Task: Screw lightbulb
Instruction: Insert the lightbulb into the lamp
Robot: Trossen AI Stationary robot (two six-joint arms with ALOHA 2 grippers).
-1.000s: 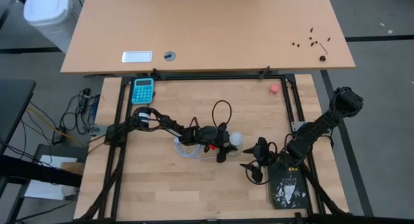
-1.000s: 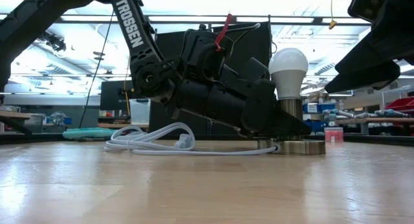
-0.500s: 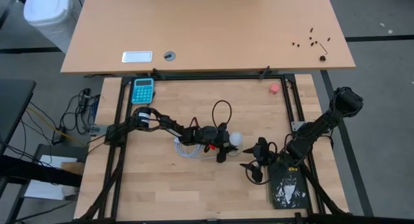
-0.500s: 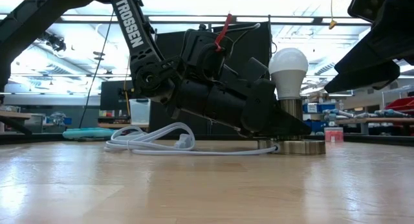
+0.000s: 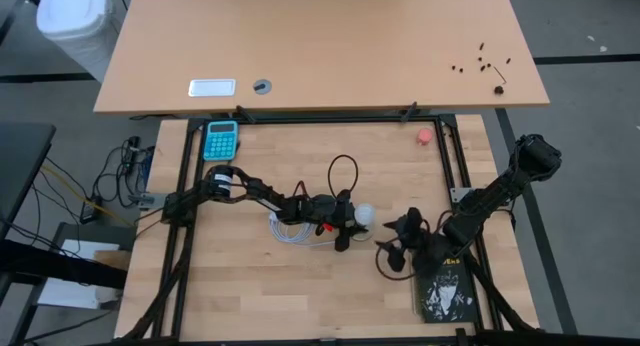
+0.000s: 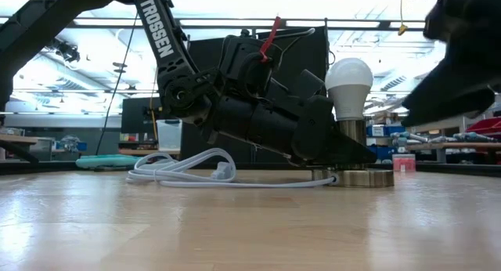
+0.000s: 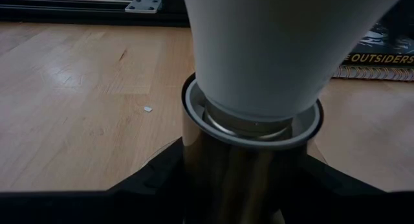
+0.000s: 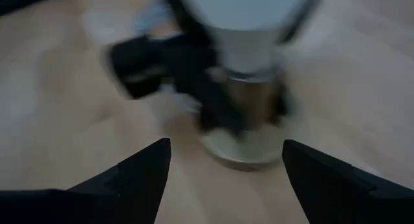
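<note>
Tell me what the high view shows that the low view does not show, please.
Only the high view shows the black book. Only the low view shows the socket upright on its round base. Both show the lightbulb in the socket, the white cord and the left tool gripping the socket.

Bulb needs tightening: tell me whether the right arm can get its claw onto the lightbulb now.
Probably yes: the right claw is open and facing the lightbulb, whose top stands bare; the left claw grips only the socket below.
</note>
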